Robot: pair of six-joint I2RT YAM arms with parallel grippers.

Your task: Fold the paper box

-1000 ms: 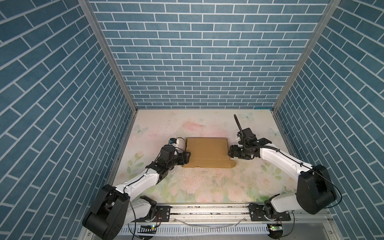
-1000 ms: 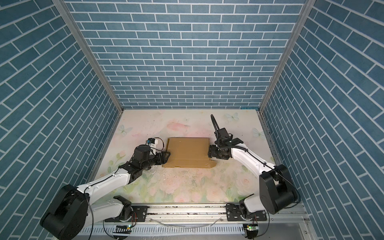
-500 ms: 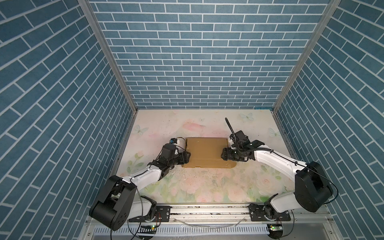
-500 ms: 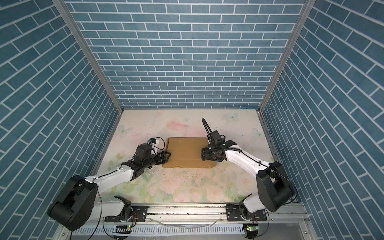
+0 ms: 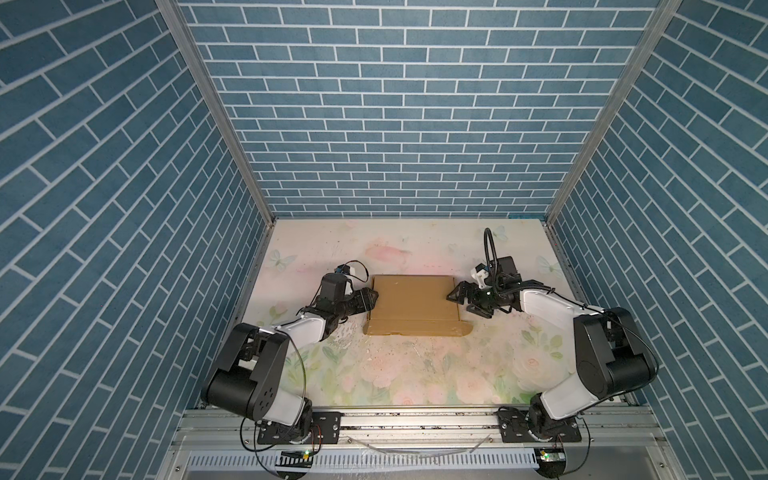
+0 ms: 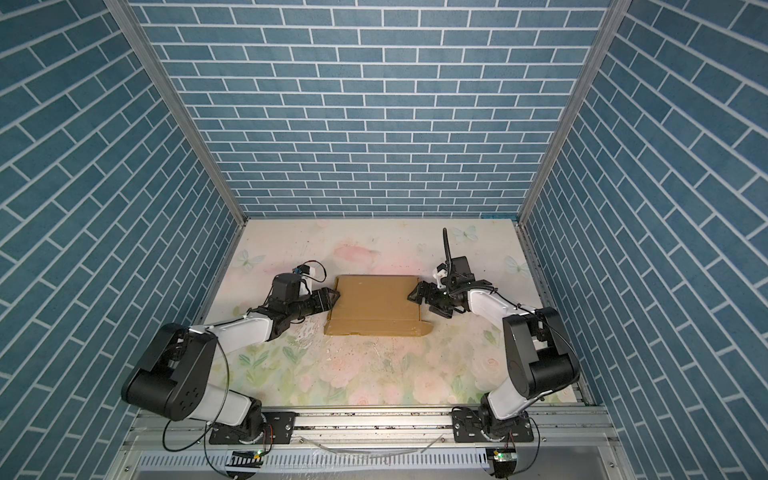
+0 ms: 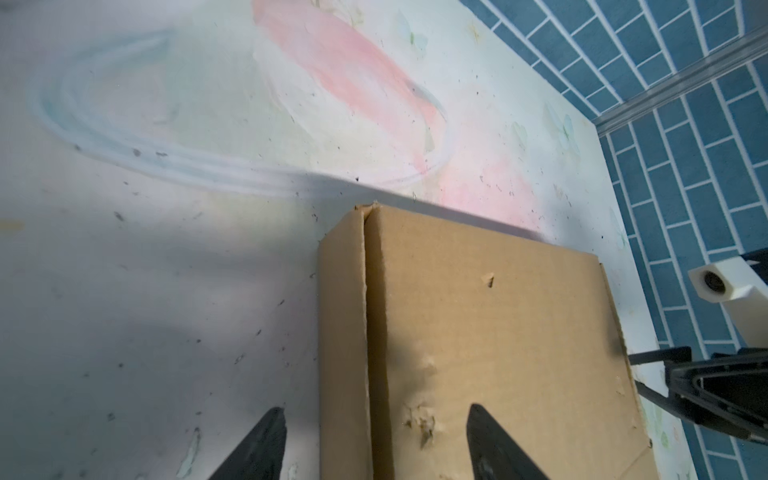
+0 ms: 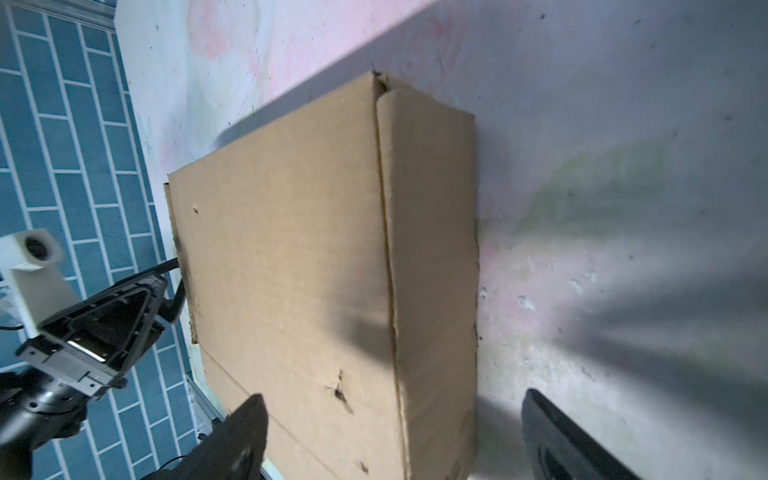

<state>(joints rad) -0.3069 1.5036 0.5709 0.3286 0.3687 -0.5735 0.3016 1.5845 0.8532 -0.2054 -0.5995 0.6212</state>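
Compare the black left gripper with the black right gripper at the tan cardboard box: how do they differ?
The black left gripper straddles the left wall of the tan cardboard box; the right gripper straddles its right wall. The right gripper's jaws look spread wider than the left gripper's. Shared: both are open, one finger above the box, one outside over the floral table.

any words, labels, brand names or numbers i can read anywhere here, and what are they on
None readable.
The paper box is plain brown cardboard, with no print on any face shown.
The brick-pattern walls and the floral table carry no lettering.
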